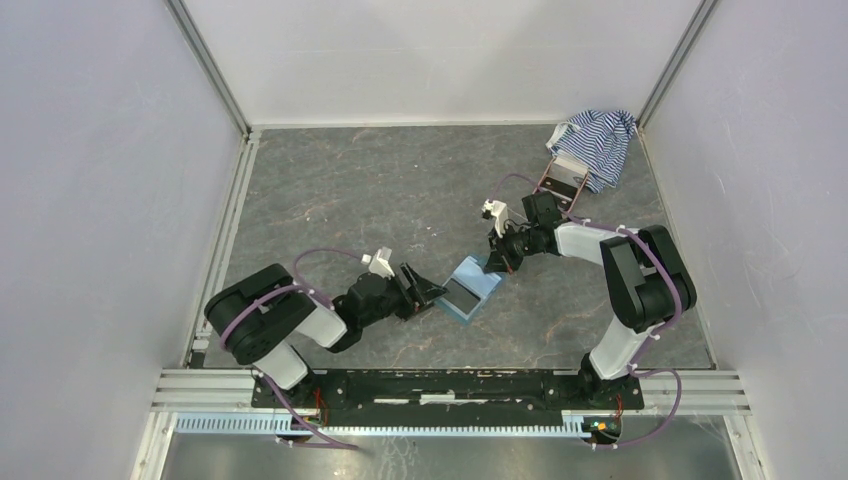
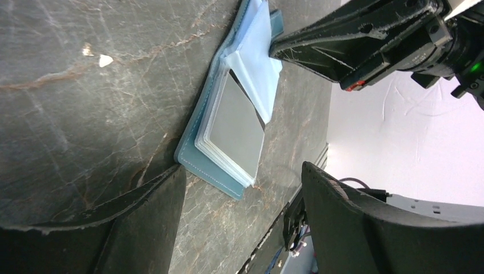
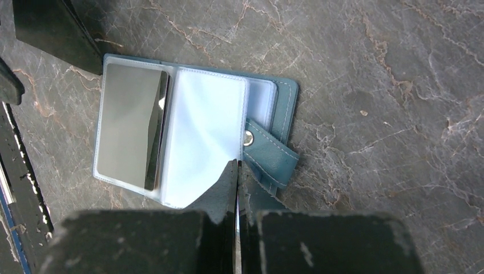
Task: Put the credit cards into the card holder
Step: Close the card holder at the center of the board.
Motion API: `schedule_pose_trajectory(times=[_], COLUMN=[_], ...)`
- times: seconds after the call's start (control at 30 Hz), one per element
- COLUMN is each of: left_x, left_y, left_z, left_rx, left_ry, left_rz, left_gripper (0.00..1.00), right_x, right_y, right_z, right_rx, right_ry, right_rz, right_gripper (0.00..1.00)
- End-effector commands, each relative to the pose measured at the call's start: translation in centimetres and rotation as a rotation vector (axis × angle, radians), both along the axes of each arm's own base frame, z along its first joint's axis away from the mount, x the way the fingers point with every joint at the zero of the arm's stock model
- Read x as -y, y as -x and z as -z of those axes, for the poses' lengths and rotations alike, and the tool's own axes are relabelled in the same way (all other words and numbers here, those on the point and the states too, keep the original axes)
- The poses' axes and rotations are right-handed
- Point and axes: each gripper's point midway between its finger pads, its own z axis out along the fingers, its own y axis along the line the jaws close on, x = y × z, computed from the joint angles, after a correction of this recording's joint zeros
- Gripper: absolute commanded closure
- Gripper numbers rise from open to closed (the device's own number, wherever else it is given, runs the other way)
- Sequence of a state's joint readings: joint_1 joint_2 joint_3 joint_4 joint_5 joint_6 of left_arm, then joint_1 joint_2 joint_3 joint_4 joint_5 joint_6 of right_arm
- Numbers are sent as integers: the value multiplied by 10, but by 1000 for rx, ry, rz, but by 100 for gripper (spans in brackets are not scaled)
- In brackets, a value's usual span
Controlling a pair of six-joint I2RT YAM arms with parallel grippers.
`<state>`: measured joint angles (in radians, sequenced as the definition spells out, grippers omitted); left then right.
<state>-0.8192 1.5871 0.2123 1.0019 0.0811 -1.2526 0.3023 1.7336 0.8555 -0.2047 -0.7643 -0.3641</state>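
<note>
Grey marble worktop [image 1: 380, 180], top view: card holder [image 1: 470, 290] lies open btwn both arms, long axis tool-to-tool. Left tool [image 1: 432, 290] just beside its near end, jaws apart, empty.
L wrist: grey card [image 2: 234, 128] already sleeved, straight ahead.
R wrist: right tool [image 3: 237, 171] tips together at pale leaf [image 3: 200, 131] edge; open worktop all round.

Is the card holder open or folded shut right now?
Open: the card holder lies spread flat, clear sleeves exposed, a grey card inside one, its snap tab unfastened.
</note>
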Motion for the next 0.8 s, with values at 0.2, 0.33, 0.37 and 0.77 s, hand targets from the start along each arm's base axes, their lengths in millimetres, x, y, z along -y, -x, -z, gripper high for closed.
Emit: schedule_pose_trajectory(times=[0.2, 0.33, 0.37, 0.77], left_x=[28, 26, 25, 54], left_y=[-6, -8, -8, -30], left_z=[-62, -70, -72, -66], left_rx=[205, 220, 226, 215], left_ry=[206, 227, 233, 253], left_rz=[97, 77, 72, 94], left_gripper=[22, 22, 22, 23], right_x=[15, 15, 15, 13], right_y=[10, 10, 10, 8], right_z=[32, 32, 32, 25], right_rx=[-54, -56, -57, -47], right_ry=[112, 110, 109, 91], right_rz=[12, 13, 13, 9], right_gripper=[100, 100, 100, 100])
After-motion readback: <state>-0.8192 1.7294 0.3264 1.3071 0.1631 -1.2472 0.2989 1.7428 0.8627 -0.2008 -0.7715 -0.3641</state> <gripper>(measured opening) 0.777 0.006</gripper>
